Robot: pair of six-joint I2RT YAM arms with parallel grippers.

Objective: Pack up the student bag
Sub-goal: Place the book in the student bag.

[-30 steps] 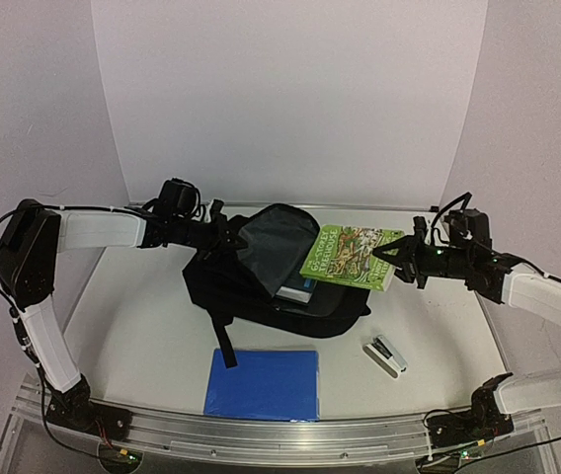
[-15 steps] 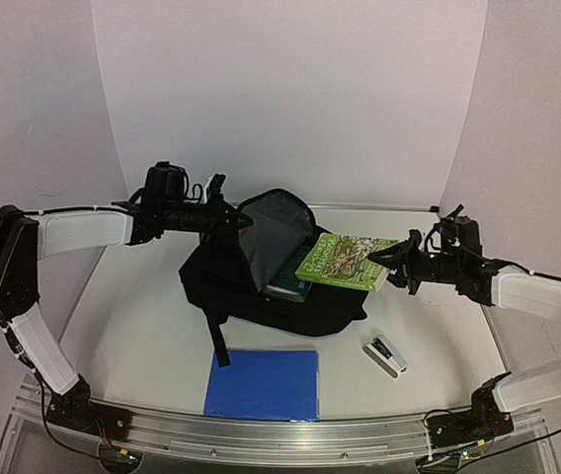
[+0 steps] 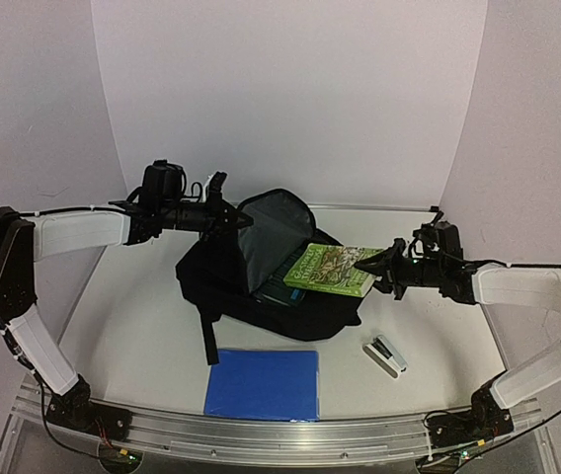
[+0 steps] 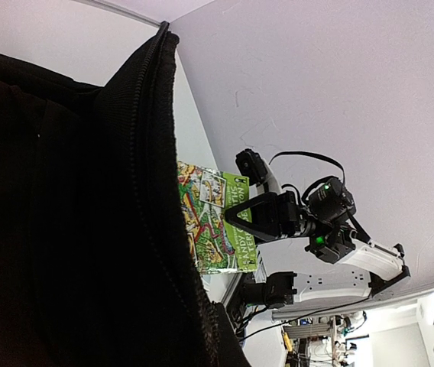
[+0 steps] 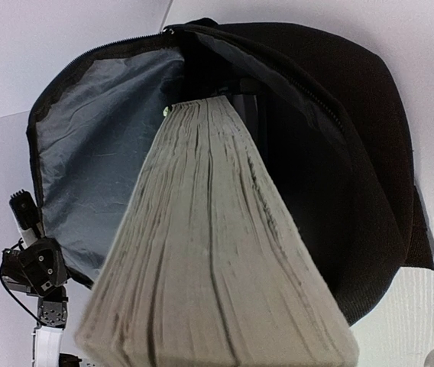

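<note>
Centre frame: student bag (image 3: 251, 296), mouth kept wide for loading by left gripper (image 3: 223, 215) clamped on its rim. Centre right: right gripper (image 3: 384, 265) pinching green book (image 3: 330, 269), corner entering opening.

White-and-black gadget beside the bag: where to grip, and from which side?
Probably top-down, fingers across the narrow middle of the gadget. It lies flat on the table, long and slim, angled diagonally, with free space on both long sides.
</note>
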